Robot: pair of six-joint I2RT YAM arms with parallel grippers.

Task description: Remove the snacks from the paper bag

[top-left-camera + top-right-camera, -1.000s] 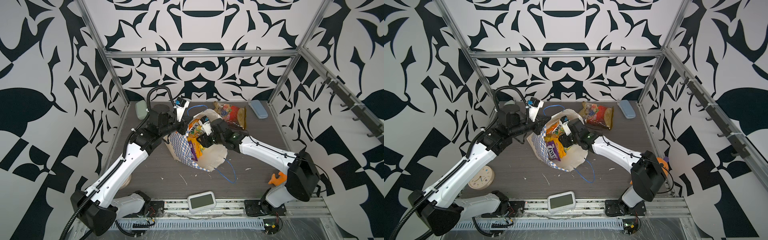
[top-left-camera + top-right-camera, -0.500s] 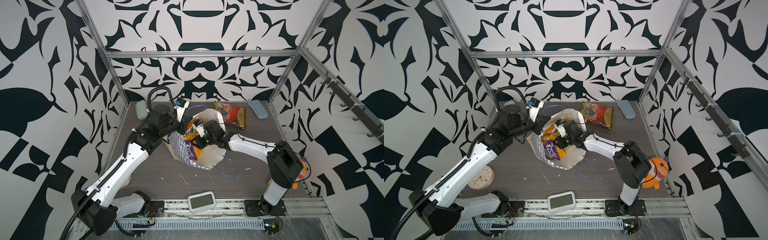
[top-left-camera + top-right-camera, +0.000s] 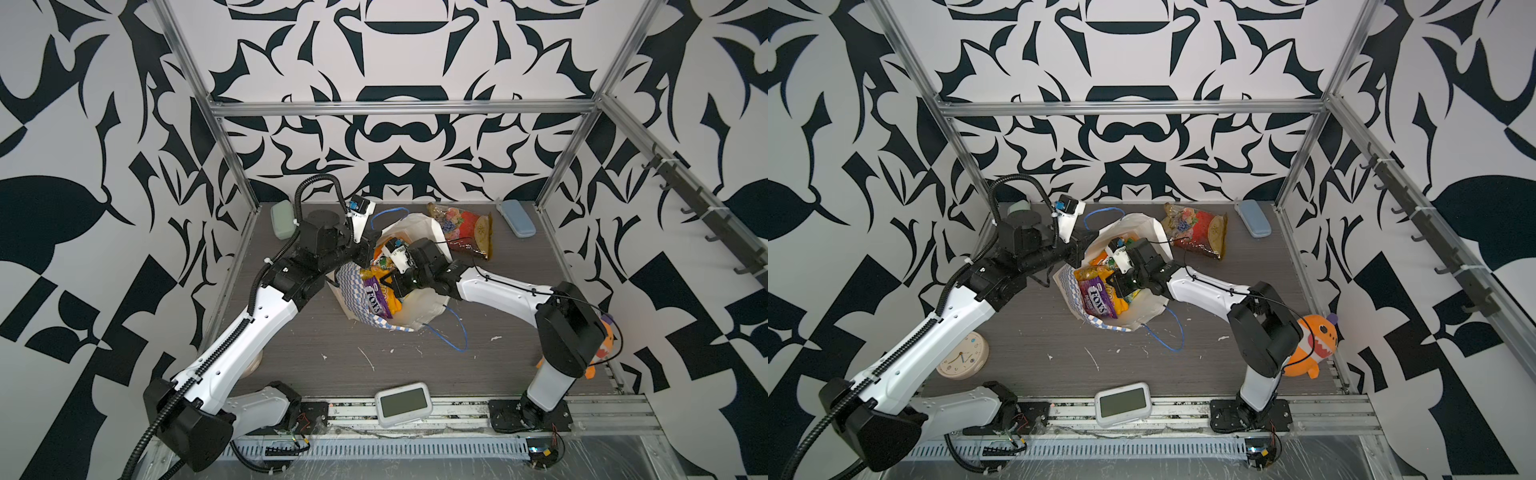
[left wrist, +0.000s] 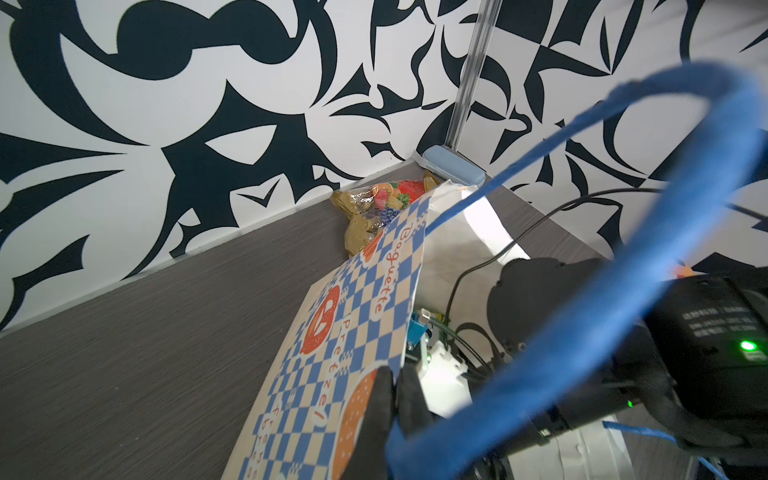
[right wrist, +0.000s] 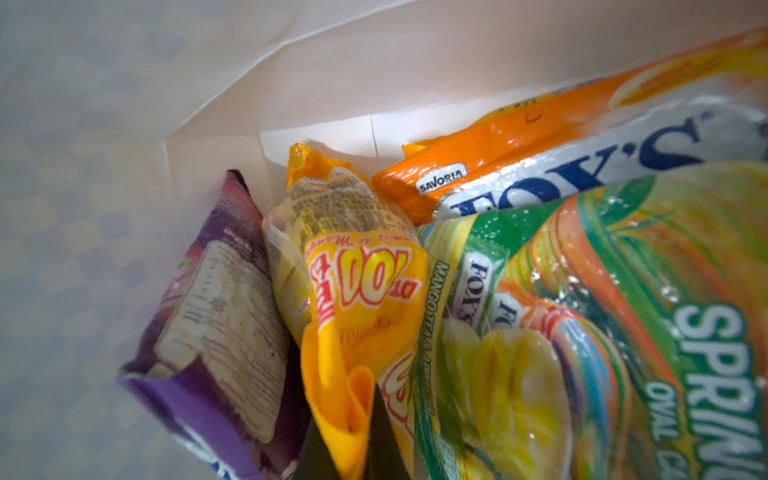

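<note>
Deep in the paper bag (image 3: 419,232), with the right gripper (image 5: 353,415) shut tight on a fold of the yellow-orange packet (image 5: 365,299), lift slowly out through the mouth, not dragging along the purple packet (image 5: 216,316) and green packet (image 5: 602,332) beside it. Just behind, with the left gripper (image 4: 395,386) pinched closed on the rim of the bag, hold the mouth wide and steady. Farther back, near the back wall (image 3: 415,174), set it down beside the red-gold packet (image 3: 465,226) already out.

Paper bag (image 3: 349,291) full of snacks (image 5: 361,291)
</note>
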